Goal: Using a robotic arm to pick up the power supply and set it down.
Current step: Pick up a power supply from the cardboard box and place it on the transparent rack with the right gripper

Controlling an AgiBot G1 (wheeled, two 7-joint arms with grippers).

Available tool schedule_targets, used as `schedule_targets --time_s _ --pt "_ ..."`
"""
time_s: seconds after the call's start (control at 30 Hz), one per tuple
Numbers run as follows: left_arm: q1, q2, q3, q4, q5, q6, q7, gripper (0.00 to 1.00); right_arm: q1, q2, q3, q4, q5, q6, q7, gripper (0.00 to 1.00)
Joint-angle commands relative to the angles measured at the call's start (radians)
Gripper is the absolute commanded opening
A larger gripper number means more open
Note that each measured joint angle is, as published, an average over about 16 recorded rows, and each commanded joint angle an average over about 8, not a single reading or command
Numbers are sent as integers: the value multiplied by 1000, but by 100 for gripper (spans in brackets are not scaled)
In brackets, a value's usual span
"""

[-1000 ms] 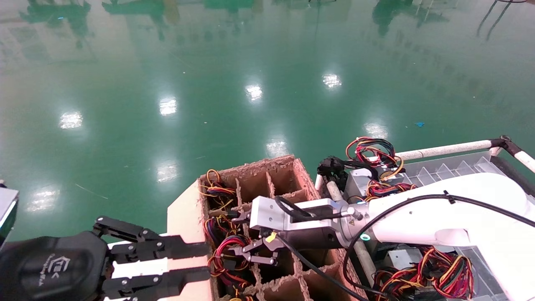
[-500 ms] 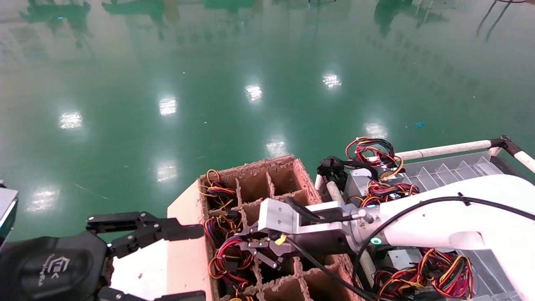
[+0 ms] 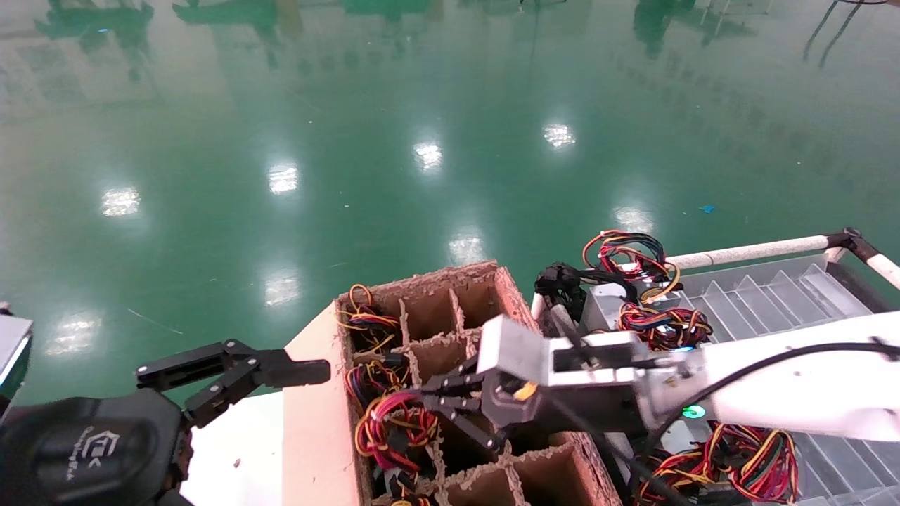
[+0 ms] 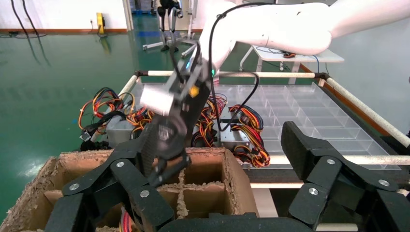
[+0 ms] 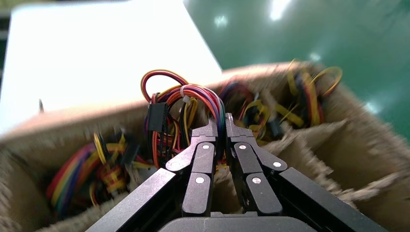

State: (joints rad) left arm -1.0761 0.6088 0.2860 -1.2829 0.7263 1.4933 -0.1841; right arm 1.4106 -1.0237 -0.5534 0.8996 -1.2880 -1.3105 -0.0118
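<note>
My left gripper (image 3: 232,393) idles spread apart at seven o'clock. At five o'clock my right gripper (image 5: 221,126) is pinched on the wire bundle (image 5: 191,104) of the power supply (image 3: 394,429), whose box probably sits in the cardboard divider box (image 3: 492,281). Lifting out and setting down remain.

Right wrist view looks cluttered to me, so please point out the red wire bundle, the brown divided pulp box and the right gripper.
Red wire bundle (image 5: 186,104), right wrist view, on its loops.
Brown divided pulp box (image 3: 422,281), head view, far rim.
Right gripper (image 5: 220,126), right wrist view, between fingertips.
</note>
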Motion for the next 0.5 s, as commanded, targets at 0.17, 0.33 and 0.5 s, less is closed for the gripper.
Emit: schedule_targets --time_s 0.17,0.33,0.5 --pt "0 0 0 0 0 0 0 100 -12 78 79 79 120 -19 39 0" --pt "0 0 1 0 -1 0 0 100 40 135 144 125 200 -33 67 0" --pt "0 0 1 0 -1 0 1 100 162 166 178 82 218 -56 69 0"
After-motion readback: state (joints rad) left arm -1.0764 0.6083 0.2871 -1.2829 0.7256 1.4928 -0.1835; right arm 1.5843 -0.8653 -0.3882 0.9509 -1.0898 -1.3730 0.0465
